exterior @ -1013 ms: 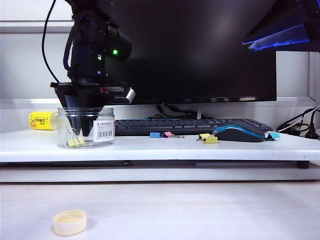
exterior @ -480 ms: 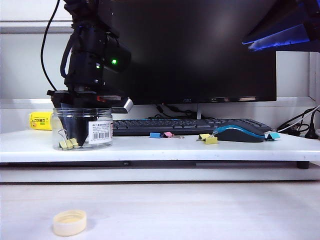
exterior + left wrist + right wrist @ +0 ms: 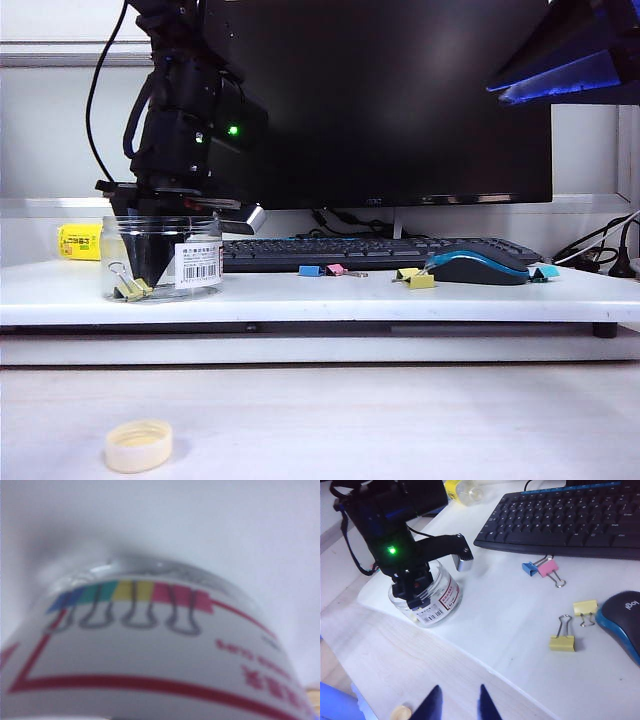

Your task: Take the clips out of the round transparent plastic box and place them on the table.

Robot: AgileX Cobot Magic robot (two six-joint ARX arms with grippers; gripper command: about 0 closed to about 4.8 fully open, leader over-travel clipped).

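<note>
In the exterior view we see the round transparent plastic box (image 3: 162, 257) standing at the left end of the table (image 3: 300, 292), with the left gripper (image 3: 150, 272) reaching down inside it from above. Through the clear wall we see a yellow clip (image 3: 130, 288) on the bottom of the box, just beside the dark fingertips. The fingers come together to a narrow point, so the jaws are closed; whether they pinch the yellow clip we cannot tell from here.

The left wrist view shows only the sticker of the box (image 3: 150, 650), very close and blurred, with a red frame and a drawing of coloured clips. The fingers do not appear in it.

The right wrist view gives what the exterior view hides: we look down on the table from the near side. There the left arm stands over the box (image 3: 437, 597). A blue and pink pair of clips (image 3: 541, 569) lies near the keyboard (image 3: 570, 517), and two yellow clips (image 3: 573, 625) lie beside the mouse (image 3: 622, 620). The right gripper (image 3: 456, 705) hangs above the pale wood surface, well apart from the box, with its jaws slightly open and nothing between them. A cream lid (image 3: 139, 445) lies below the table.
</note>
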